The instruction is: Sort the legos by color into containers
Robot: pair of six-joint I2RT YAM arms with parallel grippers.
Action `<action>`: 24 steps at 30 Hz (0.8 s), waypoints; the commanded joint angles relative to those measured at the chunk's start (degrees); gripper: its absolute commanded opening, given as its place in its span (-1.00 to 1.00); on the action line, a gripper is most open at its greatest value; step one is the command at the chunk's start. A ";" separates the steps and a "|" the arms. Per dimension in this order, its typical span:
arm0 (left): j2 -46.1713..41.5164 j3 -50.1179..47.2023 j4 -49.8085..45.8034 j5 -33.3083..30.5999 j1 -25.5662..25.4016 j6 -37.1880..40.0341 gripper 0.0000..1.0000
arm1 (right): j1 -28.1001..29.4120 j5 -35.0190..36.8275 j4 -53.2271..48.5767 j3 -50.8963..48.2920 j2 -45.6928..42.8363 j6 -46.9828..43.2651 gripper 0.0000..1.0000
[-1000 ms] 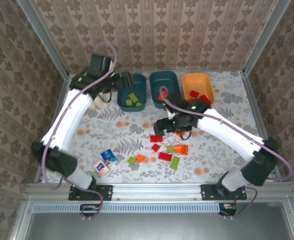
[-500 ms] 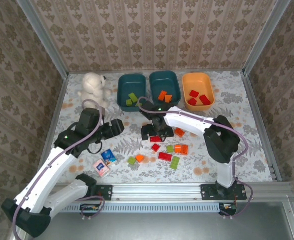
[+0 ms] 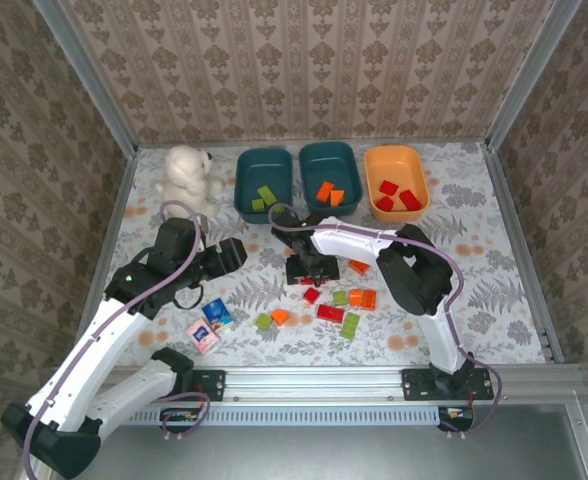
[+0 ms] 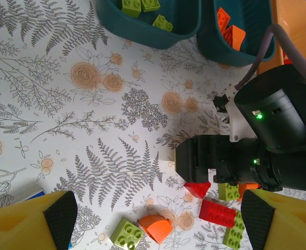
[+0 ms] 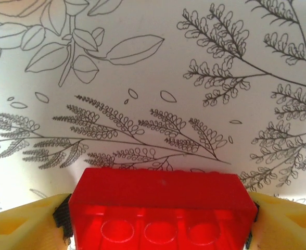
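Left fingers [image 4: 23, 221] wide apart, right fingers [image 5: 17, 229] closing.

The right end effector [image 5: 156, 225] is closing on a red brick [image 5: 161, 200]; the left arm [image 3: 114, 320] has drawn back.

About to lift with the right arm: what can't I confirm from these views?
Right wrist view: the bottom edge cuts off the red brick; whether the pads pinch it is unclear.
Top view: the right gripper covers that brick.
Left wrist view: the right arm overlaps the loose bricks; the orange tub runs off the right edge.
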 commanded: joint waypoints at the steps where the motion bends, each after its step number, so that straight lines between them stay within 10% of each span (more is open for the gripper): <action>1: 0.31 0.45 0.54 0.36 -0.51 -0.93 0.70 | -0.10 1.67 -0.85 1.82 1.21 0.83 0.50; 15: 3.75 0.52 4.04 1.93 -2.59 -0.18 0.67 | -2.93 6.90 -3.80 5.64 -8.10 -2.93 0.10; 24: 17.93 6.59 10.52 5.26 -8.67 3.40 0.67 | -23.29 5.62 -3.34 14.21 -12.60 -8.03 0.09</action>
